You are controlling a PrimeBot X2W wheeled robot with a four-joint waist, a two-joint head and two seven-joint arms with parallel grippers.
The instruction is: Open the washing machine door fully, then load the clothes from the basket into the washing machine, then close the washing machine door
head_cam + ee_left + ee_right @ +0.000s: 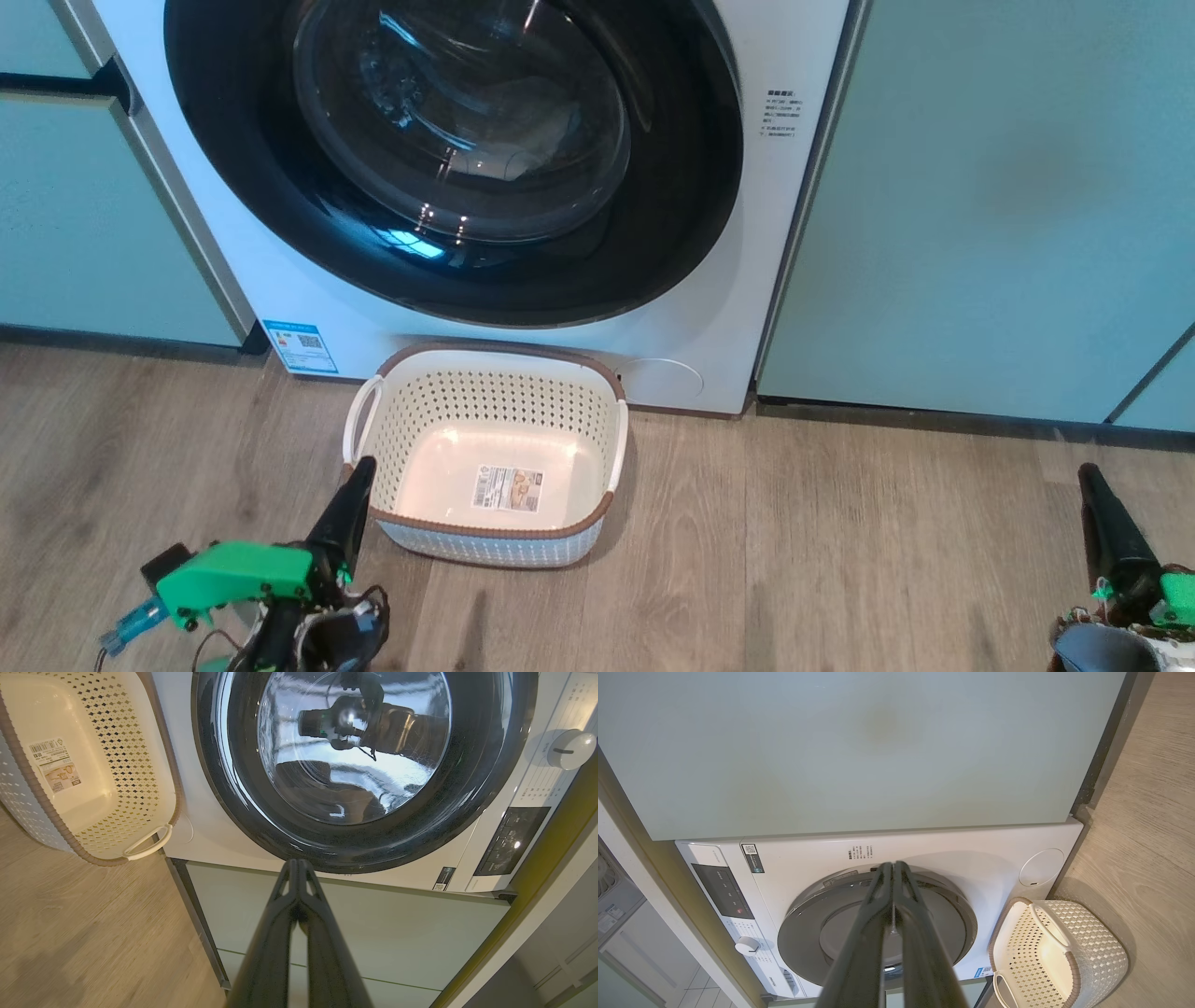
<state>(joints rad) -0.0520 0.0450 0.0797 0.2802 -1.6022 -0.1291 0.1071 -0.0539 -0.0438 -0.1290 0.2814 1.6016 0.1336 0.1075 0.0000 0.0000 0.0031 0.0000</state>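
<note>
Looks finished to me: basket (485, 406) empty on the floor (840, 560) just before the washing machine (719, 308), washing machine door (691, 187) shut (clothes presumably inside), my left gripper (360, 467) and right gripper (1089, 476) both closed, empty.

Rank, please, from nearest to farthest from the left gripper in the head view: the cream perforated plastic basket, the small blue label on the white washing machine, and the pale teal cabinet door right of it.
1. Cream perforated plastic basket: beside the left gripper.
2. Small blue label: low left on the white washing machine.
3. Pale teal cabinet door: far right.
</note>
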